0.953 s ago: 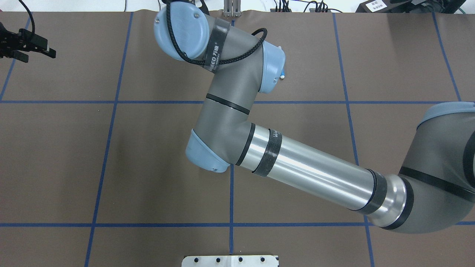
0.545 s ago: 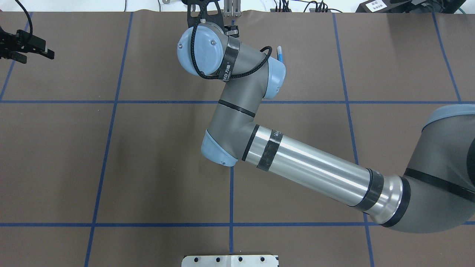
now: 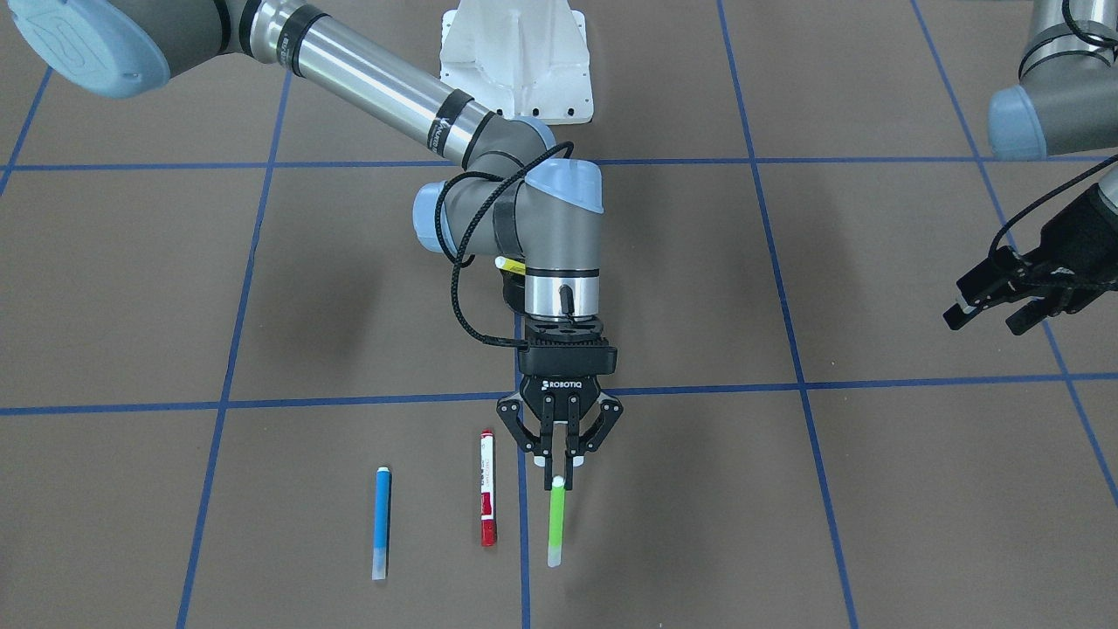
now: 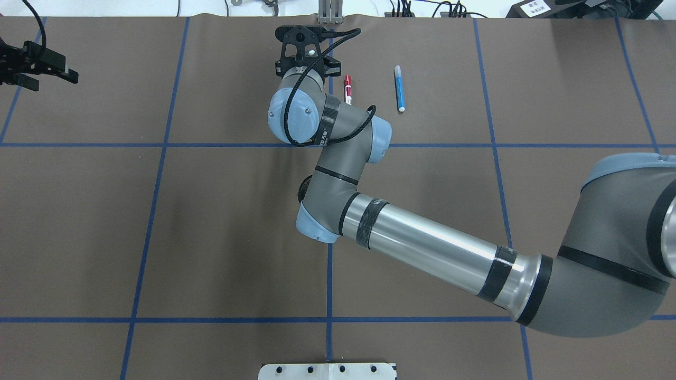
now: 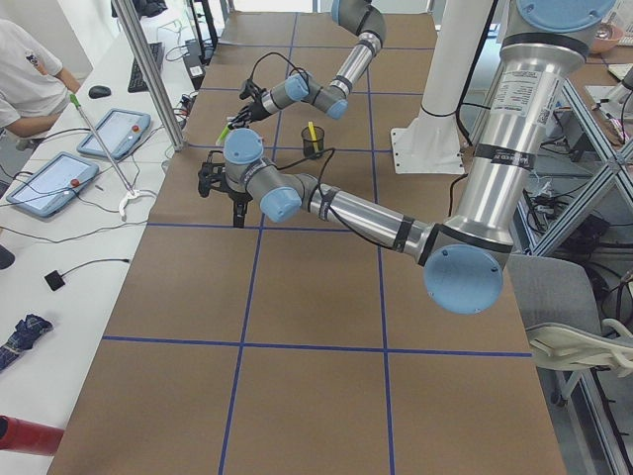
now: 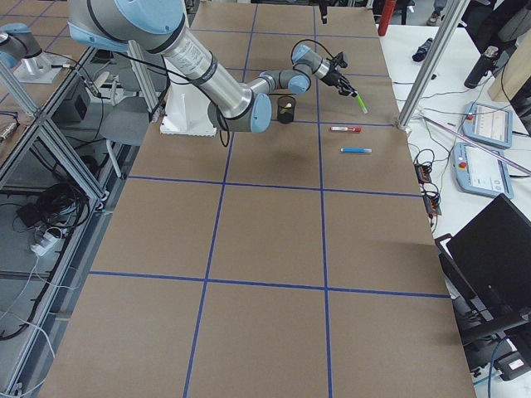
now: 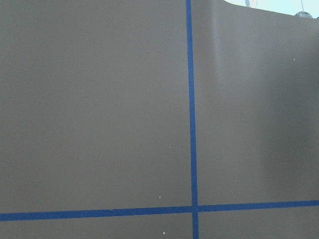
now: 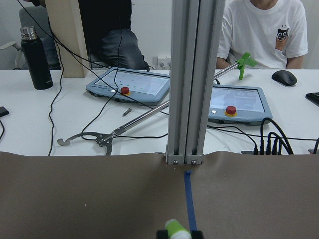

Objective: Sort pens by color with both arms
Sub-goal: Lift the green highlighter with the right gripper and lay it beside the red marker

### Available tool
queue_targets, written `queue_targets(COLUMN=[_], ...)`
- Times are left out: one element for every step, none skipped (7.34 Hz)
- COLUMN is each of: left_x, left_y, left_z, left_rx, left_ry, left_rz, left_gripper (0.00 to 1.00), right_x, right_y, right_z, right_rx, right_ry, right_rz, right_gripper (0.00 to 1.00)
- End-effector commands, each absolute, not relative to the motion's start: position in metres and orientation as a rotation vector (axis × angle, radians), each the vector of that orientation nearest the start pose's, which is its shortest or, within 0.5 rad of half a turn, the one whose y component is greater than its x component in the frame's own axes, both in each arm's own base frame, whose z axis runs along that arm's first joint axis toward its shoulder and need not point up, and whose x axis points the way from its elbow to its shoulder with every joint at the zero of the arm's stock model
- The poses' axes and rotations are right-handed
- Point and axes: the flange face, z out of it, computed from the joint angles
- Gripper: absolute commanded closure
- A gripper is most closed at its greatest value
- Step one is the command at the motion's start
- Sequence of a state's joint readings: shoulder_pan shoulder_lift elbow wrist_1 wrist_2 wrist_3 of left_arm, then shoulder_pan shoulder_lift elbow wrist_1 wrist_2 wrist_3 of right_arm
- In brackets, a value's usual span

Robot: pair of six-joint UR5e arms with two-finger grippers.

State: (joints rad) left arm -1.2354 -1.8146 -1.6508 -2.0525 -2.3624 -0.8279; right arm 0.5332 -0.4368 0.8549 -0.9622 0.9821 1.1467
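The right arm (image 4: 422, 248) is reaching across the worktop (image 7: 99, 124), and its tool (image 3: 559, 463) is pinching the light green pen (image 3: 555, 520) narrowly by its capped end. In the overhead view the wrist is covering almost all of that pen, leaving only a pale dot of the cap showing between the fingers. The right wrist view is likewise catching just the cap, at its bottom edge. The side views are showing the pen slanting downward from the tool. Its lower tip is clear of the worktop.

The red pen (image 3: 488, 500) is lying flat just beside the green one, and the blue pen (image 3: 382, 522) is lying near it on the far side, roughly parallel. The overhead view is cutting off the red pen's near end behind the wrist.

The yellow pen (image 5: 311, 132) is standing in the black mesh cup (image 5: 313, 145). From the front the wrist is hiding most of both, with only the pen's tip peeking out.

The left tool (image 3: 985, 320) is hanging well apart from the pens with its fingers spread wide and nothing between them. The overhead frame edge is clipping it, and the left arm (image 3: 1048, 114) is mostly out of frame. The left wrist camera is showing only bare worktop crossed by blue tape lines (image 7: 190, 124).
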Motion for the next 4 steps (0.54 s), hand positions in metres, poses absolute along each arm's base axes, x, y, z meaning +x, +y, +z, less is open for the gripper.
queue_targets(left_x=[0.137,0.137,0.137,0.137], left_y=[-0.582,-0.581,-0.582,-0.581], left_z=[0.428,0.427,0.428,0.427], left_rx=[0.223,0.225,0.223,0.225], left_ry=[1.038,1.039,1.038,1.039], left_rz=[-0.127,-0.127,-0.127,-0.127], left_gripper=[0.01,0.01,0.01,0.01], right_x=[-0.671,-0.675,-0.680,-0.680], right_y=[-0.587,-0.582,-0.577,-0.574], right_z=[0.156,0.156,0.158,0.158], right_rx=[0.950,0.949,0.949,0.948], right_ry=[-0.603,-0.605,-0.603,-0.609], right_rz=[0.385,0.377,0.372,0.368], right_gripper=[1.00,1.00,1.00,0.84])
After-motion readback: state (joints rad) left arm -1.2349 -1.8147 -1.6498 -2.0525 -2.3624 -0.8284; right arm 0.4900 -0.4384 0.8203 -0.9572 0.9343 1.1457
